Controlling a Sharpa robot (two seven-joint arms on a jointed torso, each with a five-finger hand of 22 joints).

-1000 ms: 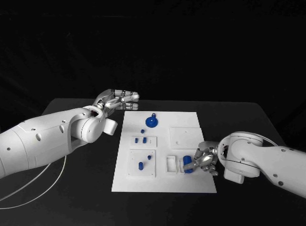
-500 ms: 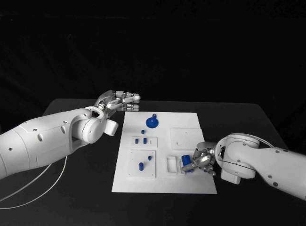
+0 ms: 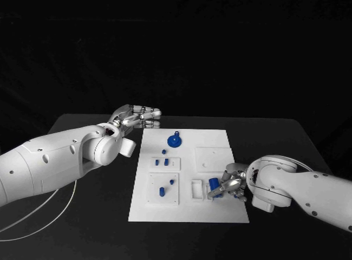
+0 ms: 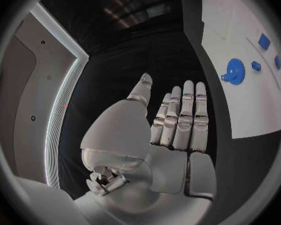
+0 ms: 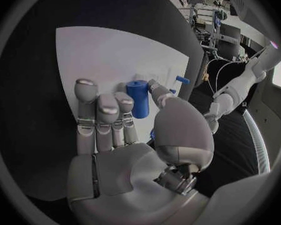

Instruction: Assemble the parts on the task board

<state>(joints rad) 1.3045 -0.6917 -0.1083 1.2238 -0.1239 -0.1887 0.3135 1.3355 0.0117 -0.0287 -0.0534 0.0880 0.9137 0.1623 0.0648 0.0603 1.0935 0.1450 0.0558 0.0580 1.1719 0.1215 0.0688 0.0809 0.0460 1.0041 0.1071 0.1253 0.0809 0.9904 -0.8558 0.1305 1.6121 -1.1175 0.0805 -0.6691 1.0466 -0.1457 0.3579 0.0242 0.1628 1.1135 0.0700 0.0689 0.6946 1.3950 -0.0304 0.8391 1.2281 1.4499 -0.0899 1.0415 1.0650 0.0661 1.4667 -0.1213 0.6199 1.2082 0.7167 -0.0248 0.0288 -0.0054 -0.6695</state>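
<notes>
Right hand (image 3: 232, 186) grips a blue cylinder part (image 5: 138, 98) at the task board's (image 3: 215, 214) right edge. Left hand (image 3: 137, 116) – fingers straight, holding nothing – hovers off the board's far-left corner.

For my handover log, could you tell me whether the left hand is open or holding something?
Open: the left hand holds nothing, its fingers straight, beside the task board.
</notes>
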